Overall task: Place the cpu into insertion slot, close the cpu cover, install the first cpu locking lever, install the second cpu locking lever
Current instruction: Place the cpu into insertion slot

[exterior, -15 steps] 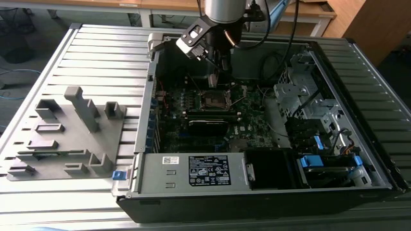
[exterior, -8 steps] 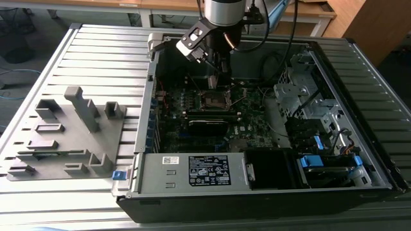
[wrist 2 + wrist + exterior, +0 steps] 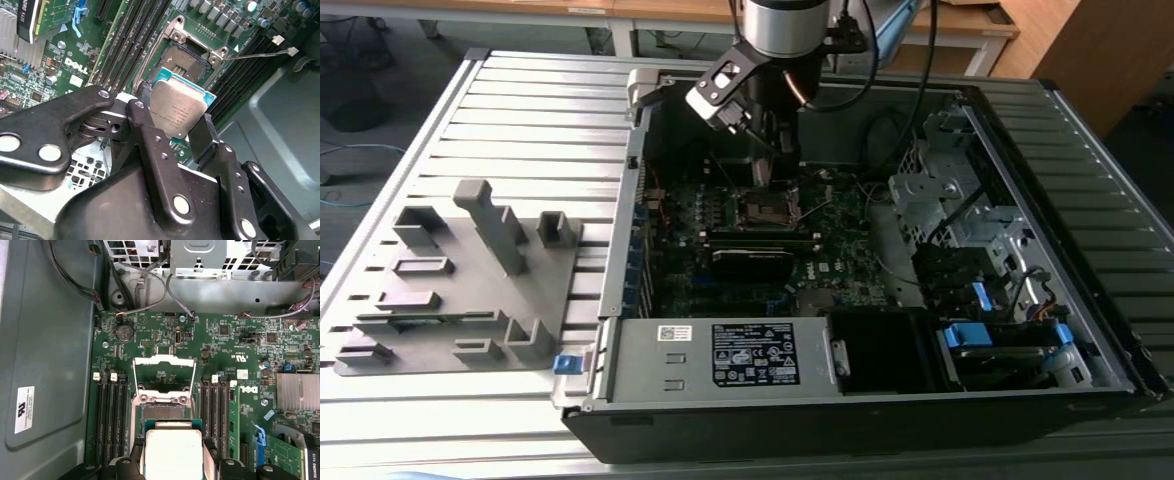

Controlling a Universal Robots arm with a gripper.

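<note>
My gripper (image 3: 176, 122) is shut on the cpu (image 3: 176, 109), a flat square chip with a silvery top and a green edge, held by two opposite sides between the black fingers (image 3: 145, 125). In both wrist views the cpu (image 3: 172, 450) hangs just above and to one side of the insertion slot (image 3: 162, 407), apart from it. The slot (image 3: 189, 61) lies bare, its dark contact field showing. The cpu cover (image 3: 163, 360) stands swung open on the far side of the slot. A thin wire lever (image 3: 257, 54) sticks out sideways, unlatched. In the exterior view the gripper (image 3: 767, 170) hovers over the slot (image 3: 765, 208).
Long black memory slots (image 3: 107, 420) flank the socket on both sides. A finned heatsink (image 3: 298, 391) and a card with a blue latch (image 3: 259, 437) sit nearby. The case walls (image 3: 987, 150) enclose the board. A grey fixture plate (image 3: 454, 290) lies at the exterior view's left.
</note>
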